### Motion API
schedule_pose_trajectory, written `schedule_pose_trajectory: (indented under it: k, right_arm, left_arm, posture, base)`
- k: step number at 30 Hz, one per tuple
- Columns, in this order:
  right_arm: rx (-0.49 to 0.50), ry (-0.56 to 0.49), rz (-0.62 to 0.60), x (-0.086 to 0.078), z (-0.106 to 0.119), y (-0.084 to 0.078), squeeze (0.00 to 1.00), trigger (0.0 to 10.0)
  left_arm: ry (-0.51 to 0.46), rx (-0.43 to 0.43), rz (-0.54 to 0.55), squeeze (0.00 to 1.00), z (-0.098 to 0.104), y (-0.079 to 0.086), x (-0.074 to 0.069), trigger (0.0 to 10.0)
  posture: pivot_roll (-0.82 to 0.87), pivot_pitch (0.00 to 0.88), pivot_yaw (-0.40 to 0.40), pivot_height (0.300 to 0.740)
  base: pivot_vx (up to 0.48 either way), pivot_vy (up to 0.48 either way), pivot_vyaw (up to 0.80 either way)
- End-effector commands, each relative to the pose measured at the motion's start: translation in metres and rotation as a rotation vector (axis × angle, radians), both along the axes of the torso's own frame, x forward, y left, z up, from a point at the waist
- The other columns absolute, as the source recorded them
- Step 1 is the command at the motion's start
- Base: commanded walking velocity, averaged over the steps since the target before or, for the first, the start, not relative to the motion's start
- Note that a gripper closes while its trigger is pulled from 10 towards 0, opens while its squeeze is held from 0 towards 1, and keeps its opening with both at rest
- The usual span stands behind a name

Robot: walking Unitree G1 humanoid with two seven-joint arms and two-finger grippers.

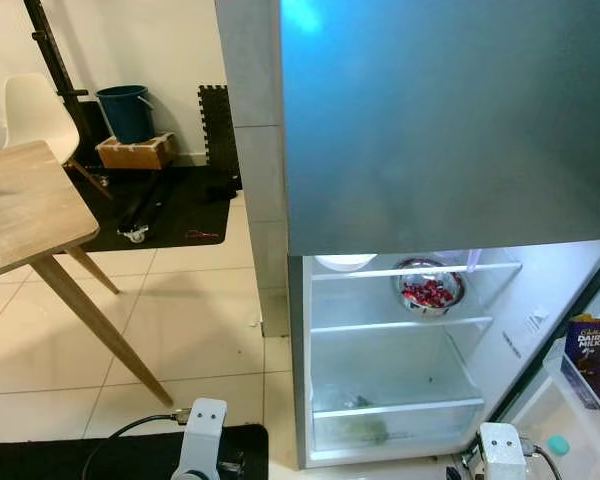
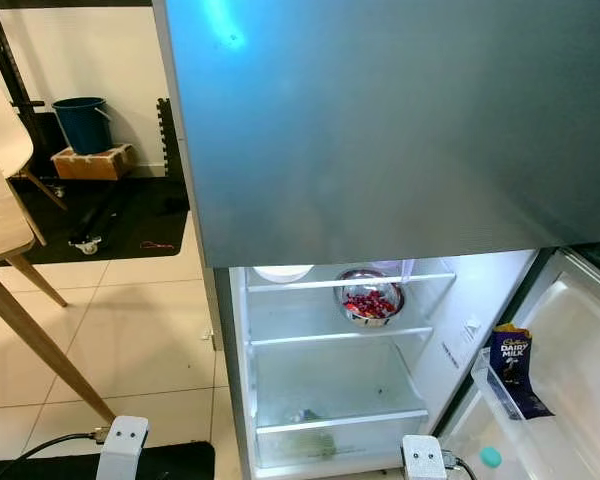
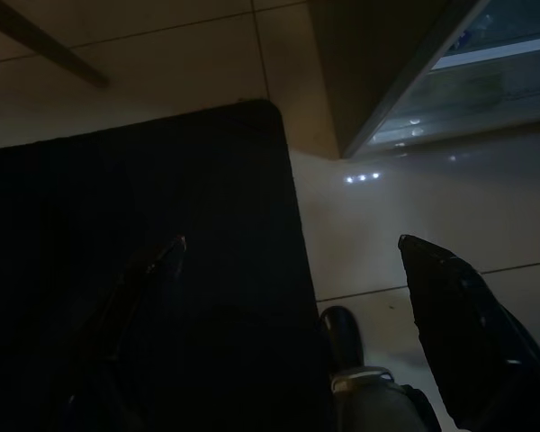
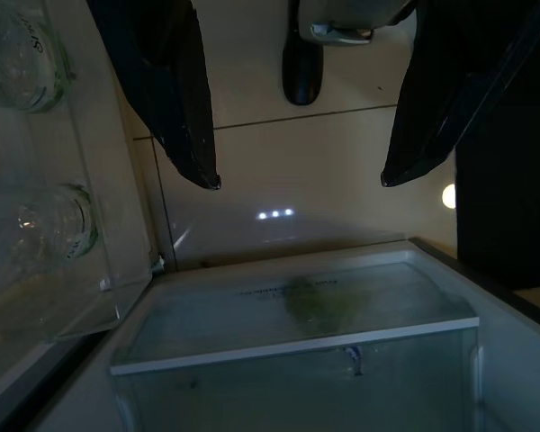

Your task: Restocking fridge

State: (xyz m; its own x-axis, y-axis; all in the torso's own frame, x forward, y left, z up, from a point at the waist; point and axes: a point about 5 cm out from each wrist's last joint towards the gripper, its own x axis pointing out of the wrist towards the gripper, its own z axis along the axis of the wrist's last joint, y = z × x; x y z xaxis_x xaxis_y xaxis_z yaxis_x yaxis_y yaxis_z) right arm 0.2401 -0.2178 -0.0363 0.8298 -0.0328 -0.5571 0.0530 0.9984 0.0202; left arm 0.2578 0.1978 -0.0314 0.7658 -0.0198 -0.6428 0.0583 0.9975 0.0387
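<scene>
Open fridge (image 1: 400,380) stands ahead of both low-hanging arms; right end effector (image 4: 297,180), fingers spread and empty, hangs nearer its crisper drawer (image 4: 297,360); left end effector (image 3: 288,270) likewise open.

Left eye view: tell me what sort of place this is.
Likely a home kitchen or dining area: an open fridge holding a metal bowl of red food, a chocolate bag in its door, a wooden table on pale floor tiles.
</scene>
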Motion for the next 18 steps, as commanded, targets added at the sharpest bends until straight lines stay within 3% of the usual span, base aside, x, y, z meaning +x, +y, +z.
schedule_pose_trajectory:
  k: [1, 5, 18]
  right_arm:
    - [0.0, 0.004, -0.01, -0.0025, -0.001, -0.0028, 0.0, 10.0]
    - [-0.001, -0.001, -0.008, -0.0012, -0.0001, -0.0019, 0.0, 10.0]
    - [-0.014, 0.001, -0.002, -0.004, -0.0008, -0.0054, 0.0, 10.0]
  left_arm:
    - [0.017, 0.003, -0.016, 0.0, -0.0037, -0.0044, -0.0032, 10.0]
    - [0.023, -0.006, -0.001, 0.0, -0.0047, -0.0033, -0.0046, 10.0]
    - [0.029, -0.023, 0.018, 0.0, -0.0051, -0.0039, -0.0042, 10.0]
  posture:
    - [-0.09, 0.117, 0.037, 0.734]
    - [-0.1, 0.116, 0.046, 0.734]
    - [-0.11, 0.106, 0.038, 0.734]
  base:
    - [0.0, -0.48, 0.0]
    - [0.0, -0.48, 0.0]
    - [0.0, 0.0, 0.0]
